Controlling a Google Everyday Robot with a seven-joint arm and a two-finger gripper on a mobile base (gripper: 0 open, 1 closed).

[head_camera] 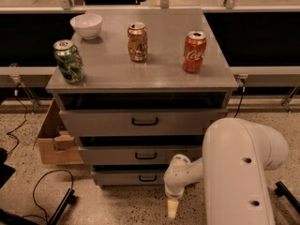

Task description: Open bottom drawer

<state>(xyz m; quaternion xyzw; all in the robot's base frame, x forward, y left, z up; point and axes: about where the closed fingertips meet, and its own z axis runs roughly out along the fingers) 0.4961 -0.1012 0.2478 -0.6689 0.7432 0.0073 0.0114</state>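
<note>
The grey cabinet has three drawer fronts. The bottom drawer (pixel 126 177) is the narrowest and lowest, with a small black bar handle (pixel 147 177). It sits closed, just above the floor. My gripper (pixel 172 209) hangs from the white arm, pointing down at the floor. It is a little to the right of the bottom handle, lower in the picture, and apart from it. It holds nothing.
On the cabinet top (pixel 159 69) stand a green can (pixel 68 61), a white bowl (pixel 86 25), a gold can (pixel 138 41) and a red cola can (pixel 194 51). A cardboard box (pixel 51 139) lies left of the cabinet. Black cables (pixel 42 191) trail on the floor.
</note>
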